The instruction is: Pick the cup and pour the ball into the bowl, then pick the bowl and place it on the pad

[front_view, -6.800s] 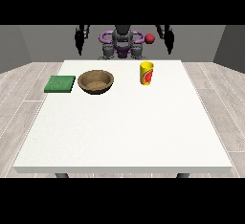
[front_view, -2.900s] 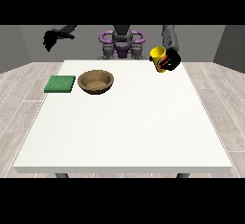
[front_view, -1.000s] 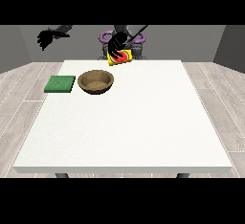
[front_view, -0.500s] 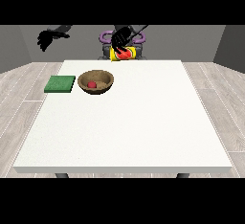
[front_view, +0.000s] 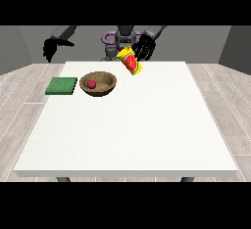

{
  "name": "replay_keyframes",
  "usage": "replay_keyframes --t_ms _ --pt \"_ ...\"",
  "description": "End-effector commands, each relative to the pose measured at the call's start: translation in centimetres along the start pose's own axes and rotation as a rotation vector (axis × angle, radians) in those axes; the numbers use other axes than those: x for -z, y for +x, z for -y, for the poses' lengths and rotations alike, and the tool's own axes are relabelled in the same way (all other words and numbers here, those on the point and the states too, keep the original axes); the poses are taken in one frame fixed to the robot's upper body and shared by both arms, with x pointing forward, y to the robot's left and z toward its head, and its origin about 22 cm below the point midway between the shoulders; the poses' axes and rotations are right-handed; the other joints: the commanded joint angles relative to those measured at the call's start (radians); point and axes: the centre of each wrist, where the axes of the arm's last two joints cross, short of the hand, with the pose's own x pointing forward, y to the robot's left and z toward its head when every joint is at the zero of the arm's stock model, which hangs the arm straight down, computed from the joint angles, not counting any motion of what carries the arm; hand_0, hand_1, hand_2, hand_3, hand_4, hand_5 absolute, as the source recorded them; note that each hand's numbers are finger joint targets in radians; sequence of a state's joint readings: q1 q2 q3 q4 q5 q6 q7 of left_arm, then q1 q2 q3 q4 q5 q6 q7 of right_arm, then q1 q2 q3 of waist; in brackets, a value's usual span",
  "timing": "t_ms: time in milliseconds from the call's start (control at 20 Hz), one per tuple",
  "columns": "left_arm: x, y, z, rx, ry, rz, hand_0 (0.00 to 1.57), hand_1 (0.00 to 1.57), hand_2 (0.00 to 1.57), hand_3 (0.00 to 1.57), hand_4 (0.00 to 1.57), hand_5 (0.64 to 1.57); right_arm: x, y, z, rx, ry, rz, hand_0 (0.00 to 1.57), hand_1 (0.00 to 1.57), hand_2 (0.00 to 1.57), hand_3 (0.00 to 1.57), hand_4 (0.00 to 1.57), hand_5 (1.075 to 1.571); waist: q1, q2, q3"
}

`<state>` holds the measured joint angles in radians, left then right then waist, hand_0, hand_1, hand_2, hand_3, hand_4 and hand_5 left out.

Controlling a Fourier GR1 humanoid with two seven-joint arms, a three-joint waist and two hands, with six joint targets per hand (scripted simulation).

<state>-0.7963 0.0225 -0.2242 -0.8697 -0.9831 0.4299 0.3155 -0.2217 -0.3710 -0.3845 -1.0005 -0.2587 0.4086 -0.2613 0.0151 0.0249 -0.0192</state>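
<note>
A round brown bowl with a wood-like look sits on the white table beside a flat green square pad — a small red ball lies inside it. The hand at the view's right has let go of a yellow cup with a red mark, tilted in the air just right of the bowl. The hand at the view's left hangs off the table's far corner, fingers relaxed — holding nothing.

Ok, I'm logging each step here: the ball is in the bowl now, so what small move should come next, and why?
Probably set the cup upright on the bare table. The red ball already lies in the bowl, yet the hand at the view's right has let go of the cup, tilted in the air; the bowl is not yet on the green pad.
</note>
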Motion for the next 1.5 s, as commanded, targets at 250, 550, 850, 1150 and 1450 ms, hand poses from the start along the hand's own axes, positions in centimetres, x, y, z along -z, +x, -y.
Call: replay_keyframes --t_ms 250,550,850,1150,1450 --pt "-3.2 -2.4 -1.6 -0.784 0.034 -0.024 0.0 0.0 0.0 0.0 0.0 1.563 4.3 1.0 -6.1 0.005 -0.024 0.098 0.0 0.0 0.0 0.0 0.25 1.571 0.036 0.155 0.0084" --pt "-4.2 -4.6 -2.5 -0.917 -0.05 0.175 0.0 0.0 0.0 0.0 0.0 1.564 4.4 -1.6 -8.1 0.058 -0.168 0.11 0.0 0.0 0.0 0.0 0.32 1.57 0.167 0.204 0.0192" --pt "-6.3 -9.1 -1.4 -0.916 -0.042 0.133 0.0 0.0 0.0 0.0 0.0 1.564 7.0 -0.4 -8.2 0.074 -0.145 0.078 0.0 0.0 0.0 0.0 0.29 1.567 0.123 0.186 0.0194" --pt "-6.1 -9.6 -4.6 -0.912 -0.076 0.125 0.0 0.0 0.0 0.0 0.0 1.566 6.4 -3.6 -8.4 0.051 -0.188 0.016 0.0 0.0 0.0 0.0 0.19 1.563 0.156 0.147 0.0198" --pt "-5.6 -10.1 -5.8 -0.912 -0.029 0.118 0.0 0.0 0.0 0.0 0.0 1.566 6.5 -5.1 -9.3 0.056 -0.159 0.009 0.0 0.0 0.0 0.0 0.1 1.563 0.134 0.178 0.0198"
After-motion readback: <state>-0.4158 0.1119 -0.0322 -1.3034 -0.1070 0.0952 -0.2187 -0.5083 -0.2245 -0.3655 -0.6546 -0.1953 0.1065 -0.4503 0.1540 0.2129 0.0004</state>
